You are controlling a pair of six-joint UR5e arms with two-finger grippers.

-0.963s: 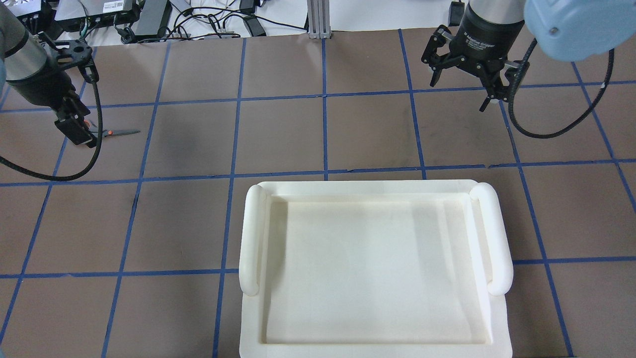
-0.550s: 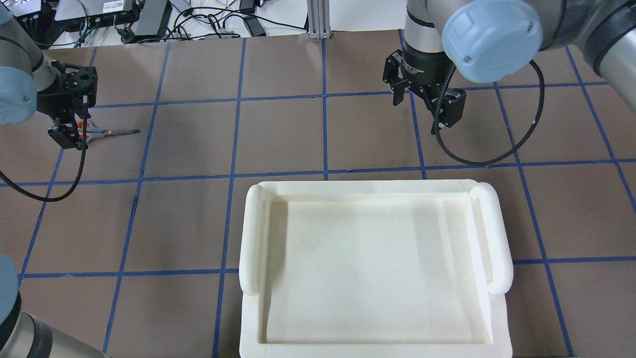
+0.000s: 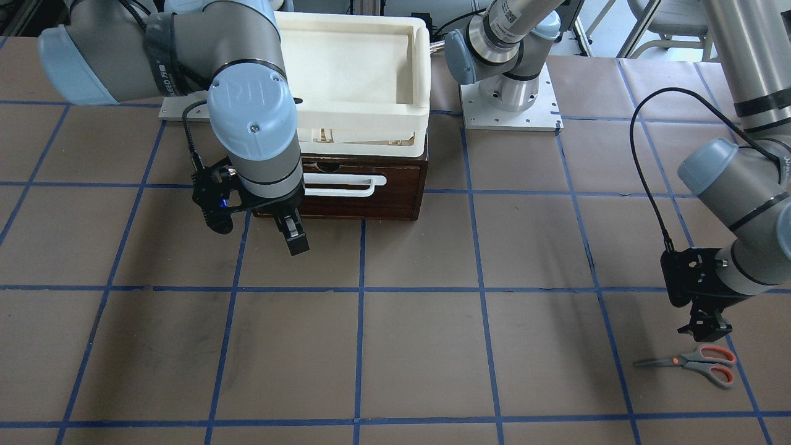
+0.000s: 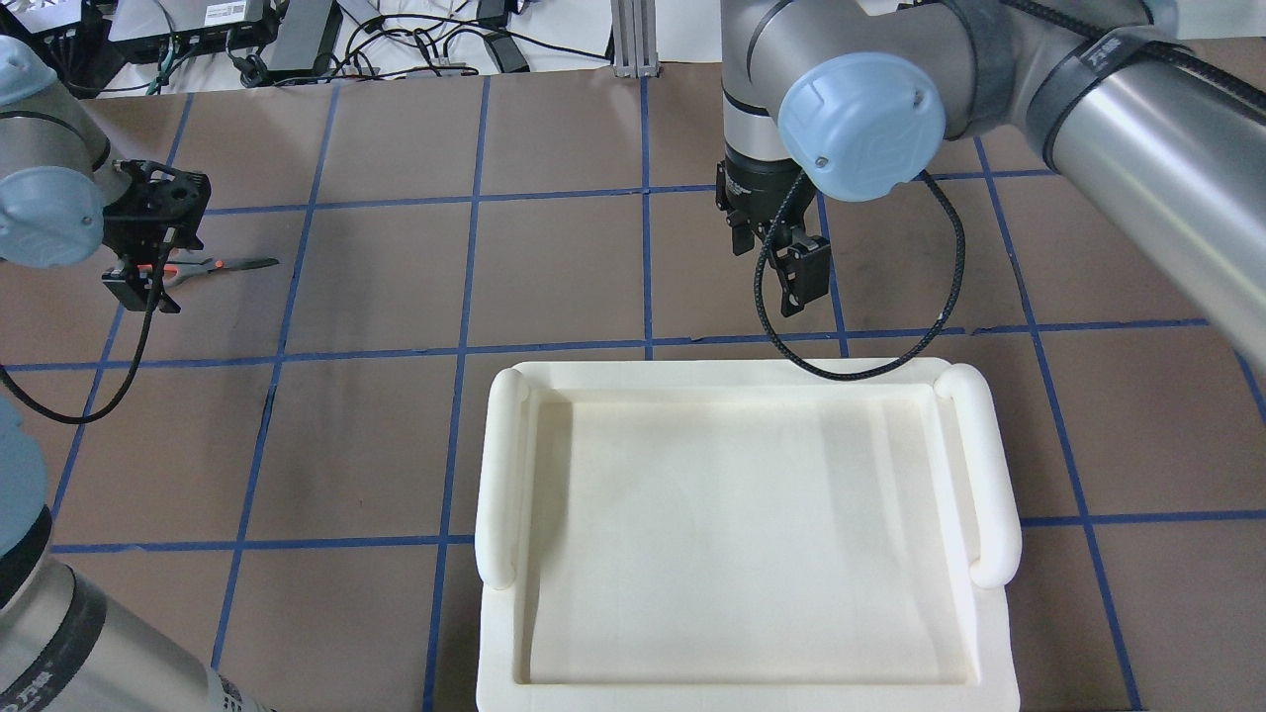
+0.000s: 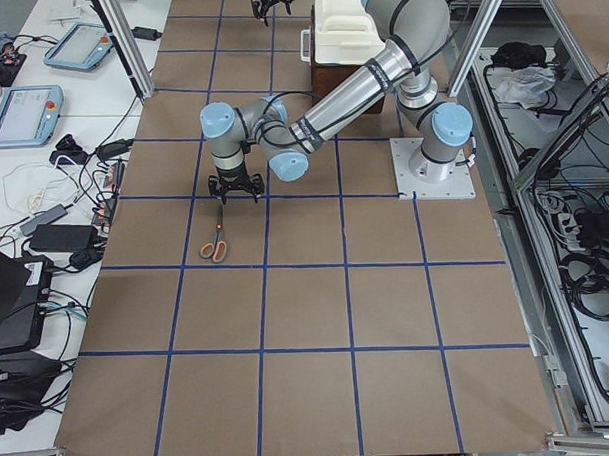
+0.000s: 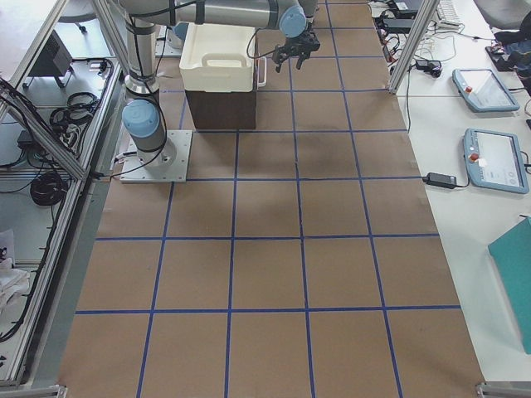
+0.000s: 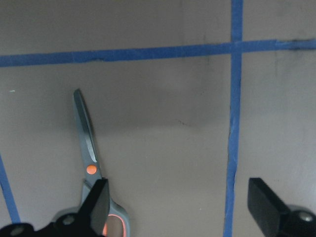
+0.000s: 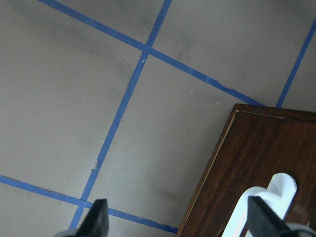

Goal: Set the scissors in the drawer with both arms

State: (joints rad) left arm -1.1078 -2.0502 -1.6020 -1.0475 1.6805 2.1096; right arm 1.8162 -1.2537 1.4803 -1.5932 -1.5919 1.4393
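The scissors (image 3: 698, 361) lie flat on the brown table, blades closed; they also show in the overhead view (image 4: 213, 265) and the left wrist view (image 7: 89, 158). My left gripper (image 3: 704, 330) is open and empty, low over the handle loops; in its wrist view (image 7: 180, 207) one finger overlaps the handles. The dark brown drawer (image 3: 364, 204) is shut, its white bar handle (image 3: 343, 184) facing out. My right gripper (image 4: 781, 267) is open and empty, just in front of the drawer's corner; its wrist view (image 8: 177, 222) shows the drawer front (image 8: 247, 168) and handle.
A cream-white plastic tray (image 3: 420, 74) sits on top of the drawer unit and hides it in the overhead view (image 4: 989, 475). Blue tape lines grid the table. Cables and boxes lie beyond the far edge (image 4: 297, 30).
My right arm has swung left and in toward the drawer front. My left gripper has turned and shifted slightly over the scissors' handles. The scissors have not moved.
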